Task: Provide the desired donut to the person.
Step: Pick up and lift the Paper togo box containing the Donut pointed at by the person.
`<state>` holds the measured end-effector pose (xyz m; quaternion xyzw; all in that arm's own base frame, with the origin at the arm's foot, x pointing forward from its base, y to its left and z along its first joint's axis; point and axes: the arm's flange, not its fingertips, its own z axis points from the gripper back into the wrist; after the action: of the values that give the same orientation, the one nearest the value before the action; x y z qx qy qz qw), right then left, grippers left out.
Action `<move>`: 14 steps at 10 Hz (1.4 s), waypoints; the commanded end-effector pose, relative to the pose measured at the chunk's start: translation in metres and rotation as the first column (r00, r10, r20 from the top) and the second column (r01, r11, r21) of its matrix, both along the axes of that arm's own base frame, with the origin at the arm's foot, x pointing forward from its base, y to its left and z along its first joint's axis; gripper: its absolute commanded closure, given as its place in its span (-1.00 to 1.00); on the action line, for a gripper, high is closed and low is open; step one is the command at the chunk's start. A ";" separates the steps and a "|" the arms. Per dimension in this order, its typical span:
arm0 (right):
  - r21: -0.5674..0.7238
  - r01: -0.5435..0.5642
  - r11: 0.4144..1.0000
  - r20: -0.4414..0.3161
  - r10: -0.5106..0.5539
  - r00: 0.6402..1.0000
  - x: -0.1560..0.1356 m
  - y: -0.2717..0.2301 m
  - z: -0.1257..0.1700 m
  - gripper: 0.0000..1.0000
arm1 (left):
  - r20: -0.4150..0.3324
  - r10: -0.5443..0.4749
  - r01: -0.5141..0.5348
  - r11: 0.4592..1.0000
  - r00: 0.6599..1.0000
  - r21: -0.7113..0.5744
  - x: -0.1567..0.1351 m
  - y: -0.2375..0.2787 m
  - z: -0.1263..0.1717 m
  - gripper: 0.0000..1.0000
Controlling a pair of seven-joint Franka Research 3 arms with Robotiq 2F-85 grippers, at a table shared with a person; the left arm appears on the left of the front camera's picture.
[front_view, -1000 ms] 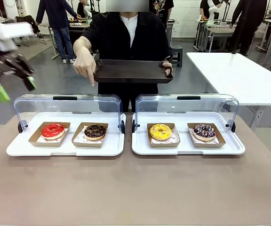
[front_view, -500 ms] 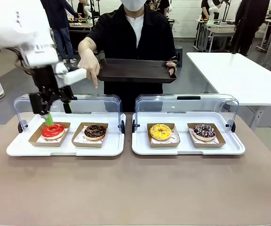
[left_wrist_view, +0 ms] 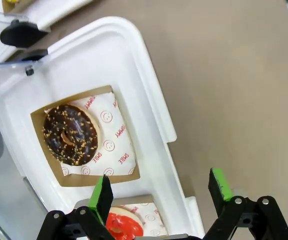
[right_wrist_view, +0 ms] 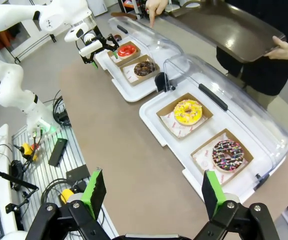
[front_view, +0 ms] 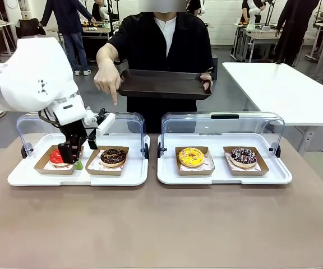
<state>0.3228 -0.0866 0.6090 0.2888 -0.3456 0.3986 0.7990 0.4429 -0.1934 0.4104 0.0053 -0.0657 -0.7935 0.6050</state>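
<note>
Left gripper (front_view: 72, 159) jaws spread wide, nothing pinched, low inside the left display case (front_view: 15, 178), right at the red-glazed donut (front_view: 55, 157) in its cardboard tray (front_view: 42, 166). In the left wrist view the green pads (left_wrist_view: 102, 196) hang just above that donut, not touching it as far as I can tell. Looks like a pre-grasp on donut or tray. But the person (front_view: 161, 39) points a hand (front_view: 107, 78) finger-down, roughly over the chocolate nut-crumb donut (front_view: 113, 156) just beside, so that may be the wanted one; can't settle it. The person's other hand (front_view: 206, 82) holds a dark serving tray (front_view: 161, 85) level over the far side, likely to receive the donut. Case's clear lid (front_view: 77, 120) stands raised behind the gripper, limiting a lift-out toward the person; the neighbouring donut crowds the side. Right display case (front_view: 223, 178) holds a yellow-glazed donut (front_view: 191, 157) and a sprinkled chocolate donut (front_view: 243, 156), well apart. Right gripper (right_wrist_view: 153, 192) jaws wide apart, empty, high above the table (right_wrist_view: 109, 130).
</note>
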 end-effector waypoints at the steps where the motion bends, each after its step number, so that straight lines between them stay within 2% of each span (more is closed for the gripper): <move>1: 0.026 -0.018 1.000 0.018 0.018 1.000 0.004 0.000 0.000 -1.00 | 0.042 0.010 -0.014 0.996 0.999 0.090 0.004 -0.008 -0.012 -1.00; 3: 0.026 -0.018 1.000 0.018 0.018 1.000 0.004 0.000 0.000 -1.00 | 0.012 -0.008 0.008 0.999 1.000 0.041 0.011 -0.007 -0.009 -1.00; 4: 0.026 -0.018 1.000 0.018 0.018 1.000 0.004 0.000 0.000 -1.00 | 0.027 -0.014 0.012 0.998 1.000 0.062 0.004 -0.002 -0.013 -1.00; 11: 0.026 -0.018 1.000 0.018 0.018 1.000 0.004 0.000 0.000 -1.00 | 0.025 -0.013 0.012 0.998 1.000 0.063 0.007 -0.002 -0.014 -1.00; 14: 0.026 -0.018 1.000 0.018 0.018 1.000 0.004 0.000 0.000 -1.00 | 0.017 0.051 -0.053 0.996 0.999 0.070 0.023 -0.010 -0.030 -1.00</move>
<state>0.3227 -0.0871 0.6088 0.2886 -0.3455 0.3983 0.7991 0.4552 -0.1973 0.3865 0.0276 -0.0442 -0.7914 0.6091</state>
